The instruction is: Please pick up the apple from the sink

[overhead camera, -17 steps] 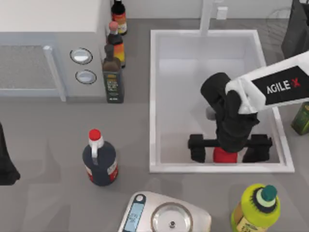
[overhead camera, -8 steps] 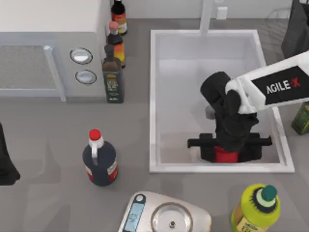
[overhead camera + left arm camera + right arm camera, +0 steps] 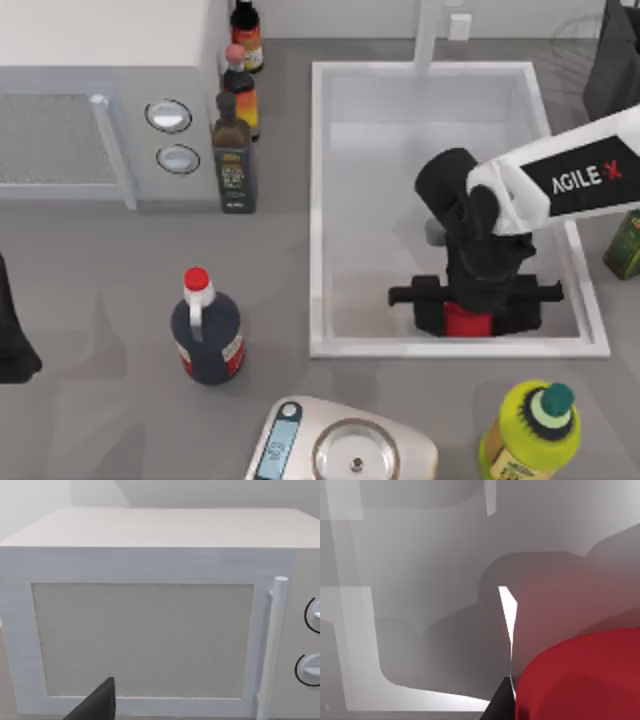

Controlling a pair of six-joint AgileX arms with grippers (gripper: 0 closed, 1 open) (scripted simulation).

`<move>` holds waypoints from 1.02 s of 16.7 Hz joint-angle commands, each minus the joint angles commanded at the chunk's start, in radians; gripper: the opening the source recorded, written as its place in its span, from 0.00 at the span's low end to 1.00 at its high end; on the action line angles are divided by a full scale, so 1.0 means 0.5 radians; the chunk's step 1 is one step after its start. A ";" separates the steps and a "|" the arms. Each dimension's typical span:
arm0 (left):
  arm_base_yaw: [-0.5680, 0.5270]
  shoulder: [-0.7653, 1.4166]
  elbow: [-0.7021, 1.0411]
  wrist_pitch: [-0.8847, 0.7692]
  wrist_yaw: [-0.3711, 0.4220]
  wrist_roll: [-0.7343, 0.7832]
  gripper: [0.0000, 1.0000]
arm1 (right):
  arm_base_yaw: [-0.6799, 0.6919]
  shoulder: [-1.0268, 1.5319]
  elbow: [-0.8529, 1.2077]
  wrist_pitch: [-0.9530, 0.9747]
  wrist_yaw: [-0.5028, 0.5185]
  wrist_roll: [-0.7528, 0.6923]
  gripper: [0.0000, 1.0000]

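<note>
The apple [image 3: 467, 321] is a small bright-red rounded thing on the floor of the sink [image 3: 318, 200], close to the sink's front wall. My right gripper [image 3: 472, 310] reaches straight down into the basin and is shut on the apple, one black finger pressed against each side. The right wrist view has the apple [image 3: 580, 680] very close, against the pale grey sink floor. My left arm [image 3: 12, 340] is parked at the table's left edge, facing the microwave [image 3: 145, 630].
A white faucet [image 3: 428, 35] rises at the sink's back. Left of the sink stand the microwave [image 3: 90, 100], a row of bottles [image 3: 233, 150] and a dark red-capped bottle [image 3: 205, 335]. A kitchen scale [image 3: 340, 450] and a yellow-green bottle [image 3: 530, 430] sit in front.
My right gripper's fingers have drawn in from wide apart to pressing against the apple's sides. The left arm has not moved.
</note>
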 joint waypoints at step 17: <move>0.000 0.000 0.000 0.000 0.000 0.000 1.00 | -0.011 -0.519 1.258 -1.780 -0.005 -0.018 0.00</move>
